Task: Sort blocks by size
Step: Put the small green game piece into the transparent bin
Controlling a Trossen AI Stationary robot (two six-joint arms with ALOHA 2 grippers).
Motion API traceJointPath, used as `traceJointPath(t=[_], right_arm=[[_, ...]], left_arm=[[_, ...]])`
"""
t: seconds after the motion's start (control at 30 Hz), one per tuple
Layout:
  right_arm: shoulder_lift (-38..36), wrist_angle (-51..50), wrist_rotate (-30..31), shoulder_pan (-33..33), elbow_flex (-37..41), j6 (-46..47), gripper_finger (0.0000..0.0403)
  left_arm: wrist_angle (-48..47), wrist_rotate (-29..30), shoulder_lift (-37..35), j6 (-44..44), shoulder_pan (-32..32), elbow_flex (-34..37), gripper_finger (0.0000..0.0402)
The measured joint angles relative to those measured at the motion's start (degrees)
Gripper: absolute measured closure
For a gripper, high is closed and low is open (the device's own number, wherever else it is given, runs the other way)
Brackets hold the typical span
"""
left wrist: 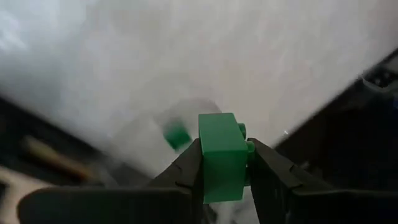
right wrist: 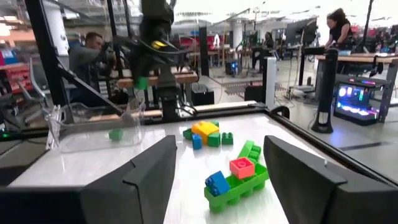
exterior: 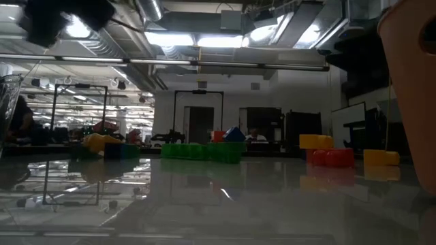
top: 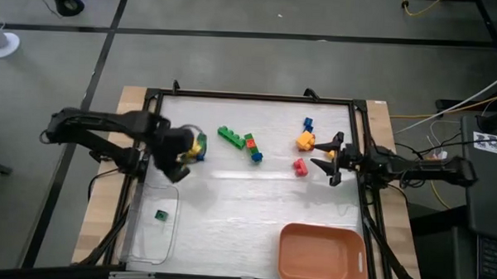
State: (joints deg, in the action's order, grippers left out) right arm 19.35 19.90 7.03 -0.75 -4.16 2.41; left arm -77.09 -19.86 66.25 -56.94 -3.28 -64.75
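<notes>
**A:** What's the surface like, and the room?

**B:** A pale, glossy tabletop [top: 254, 206] in a dark frame, standing on a grey floor. Across it the low view shows a dim workshop with ceiling lights; the right wrist view catches a seated person [right wrist: 87, 59] beyond the table and another standing farther back.

**A:** And what's lying around?

**B:** A clear plastic tray [top: 154, 227] at the left front holds one small green cube [top: 160, 214]. An orange bin [top: 323, 258] sits at the right front. Mid-table lies a long green brick [top: 230, 135] with red and blue bricks touching its end. Further right are a yellow brick [top: 305, 141], a blue one [top: 308, 123] and a red one [top: 299, 165].

**A:** The arms?

**B:** The left gripper [left wrist: 225, 180] is clamped on a green block [left wrist: 221, 155], above the clear tray. Just beside it on the table sits a yellow-and-blue cluster [top: 198, 146]. The right gripper [top: 329, 162] hangs spread wide, between the yellow and red bricks, gripping nothing.
</notes>
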Motion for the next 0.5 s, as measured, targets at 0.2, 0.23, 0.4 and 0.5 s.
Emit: traceJointPath(t=[0.2,0.23,0.4,0.5], right_arm=[[10.9,0.2,0.0,0.0,-5.8,-3.1,0.0159],[13.0,0.1,0.0,0.0,-7.0,-3.4,0.0159],[23.7,-0.1,-0.5,0.0,-12.9,-6.0,0.0159],[30.4,-0.4,-0.8,0.0,-16.4,-7.4,0.0159]], left_arm=[[0.0,0.3,-0.3,-21.3,-14.4,0.0,0.03],[0.0,0.5,-0.1,-24.3,-16.1,0.0,0.0297],[1.8,0.7,0.0,-33.1,-22.8,1.5,0.0282],[1.6,0.9,0.3,-35.6,-25.2,2.3,0.0272]])
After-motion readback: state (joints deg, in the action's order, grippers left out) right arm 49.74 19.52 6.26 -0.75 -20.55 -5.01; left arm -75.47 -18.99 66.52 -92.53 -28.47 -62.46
